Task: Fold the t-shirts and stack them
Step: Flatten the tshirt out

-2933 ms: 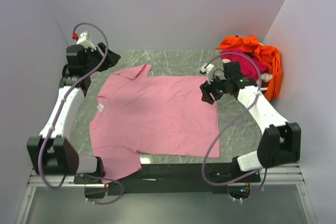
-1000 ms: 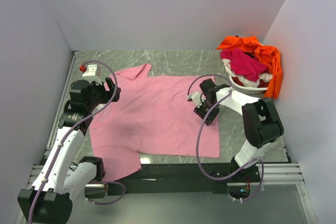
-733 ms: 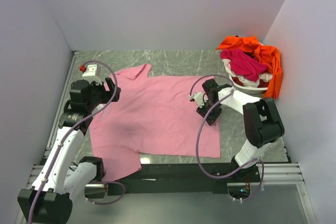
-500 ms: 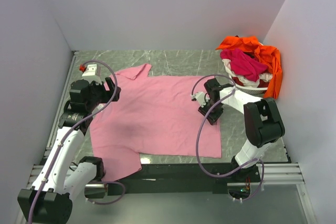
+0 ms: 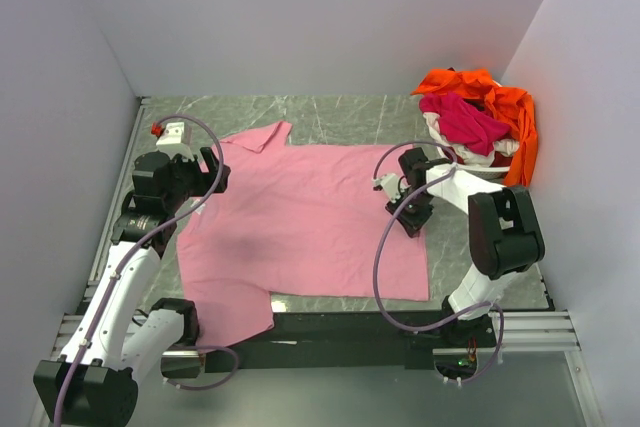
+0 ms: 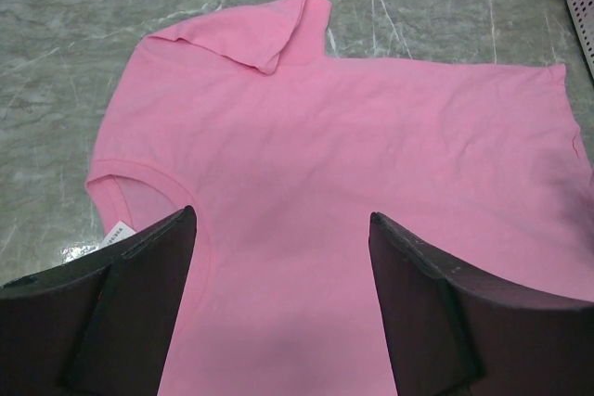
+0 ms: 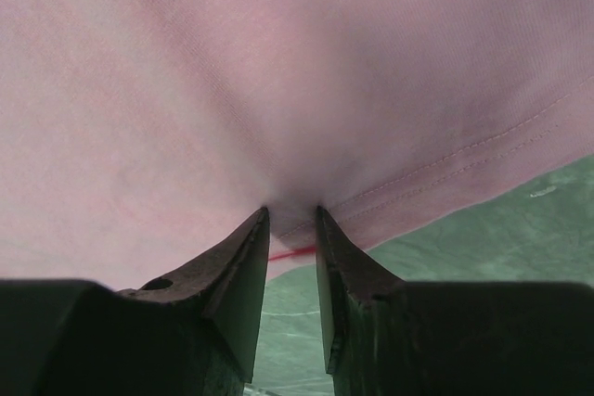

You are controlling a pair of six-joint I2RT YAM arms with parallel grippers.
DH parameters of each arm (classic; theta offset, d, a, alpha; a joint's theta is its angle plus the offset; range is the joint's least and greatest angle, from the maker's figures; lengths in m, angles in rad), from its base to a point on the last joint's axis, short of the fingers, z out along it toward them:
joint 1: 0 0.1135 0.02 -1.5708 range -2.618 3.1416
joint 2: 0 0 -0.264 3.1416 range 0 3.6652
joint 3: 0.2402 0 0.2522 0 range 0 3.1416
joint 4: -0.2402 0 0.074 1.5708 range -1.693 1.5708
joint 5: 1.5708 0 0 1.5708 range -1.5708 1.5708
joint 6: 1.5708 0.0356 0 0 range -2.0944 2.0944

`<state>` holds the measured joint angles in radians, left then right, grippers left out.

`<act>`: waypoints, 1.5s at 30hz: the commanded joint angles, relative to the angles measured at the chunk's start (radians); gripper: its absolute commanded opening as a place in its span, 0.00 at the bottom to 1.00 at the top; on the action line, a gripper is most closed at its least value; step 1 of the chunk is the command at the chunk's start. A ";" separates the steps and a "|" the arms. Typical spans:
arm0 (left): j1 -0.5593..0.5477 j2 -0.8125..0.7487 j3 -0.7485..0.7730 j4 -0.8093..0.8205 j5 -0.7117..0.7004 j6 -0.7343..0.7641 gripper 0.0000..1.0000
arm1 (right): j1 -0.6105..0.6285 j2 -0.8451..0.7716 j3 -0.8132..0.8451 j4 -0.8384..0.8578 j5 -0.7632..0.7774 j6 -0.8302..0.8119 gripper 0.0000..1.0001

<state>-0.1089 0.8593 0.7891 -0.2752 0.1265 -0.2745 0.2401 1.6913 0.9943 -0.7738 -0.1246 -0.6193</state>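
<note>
Top external: several t-shirts showing, two arms working. Pink collared t-shirt (image 5: 300, 217) is lying flat across the grey table (image 5: 330, 115), its near sleeve drooping over the front edge. Magenta t-shirt (image 5: 465, 122) and orange t-shirt (image 5: 508, 112) are piling on the white basket (image 6: 585, 6) in the far right corner, hiding most of it. Bare table is running along the far side. Right gripper (image 7: 290, 215) is pinching the pink hem, jaws nearly together. Left gripper (image 6: 283, 218) is hovering wide open by the collar, holding nothing.
</note>
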 commanded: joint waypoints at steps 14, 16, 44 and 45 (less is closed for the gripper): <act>-0.015 0.116 0.062 0.074 0.182 -0.020 0.81 | -0.071 -0.050 0.009 -0.065 -0.056 -0.066 0.35; -0.034 0.139 0.091 0.074 0.186 -0.019 0.83 | -0.070 -0.067 0.053 -0.090 -0.098 -0.062 0.38; -0.175 0.921 0.581 0.136 0.014 0.566 0.69 | -0.038 -0.371 0.164 0.008 -0.635 0.133 0.45; -0.176 0.944 0.597 0.137 -0.002 0.574 0.67 | -0.039 -0.367 0.162 0.007 -0.644 0.132 0.45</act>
<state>-0.2783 1.7481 1.3159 -0.1593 0.2077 0.2058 0.2043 1.3388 1.1580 -0.8032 -0.7269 -0.4915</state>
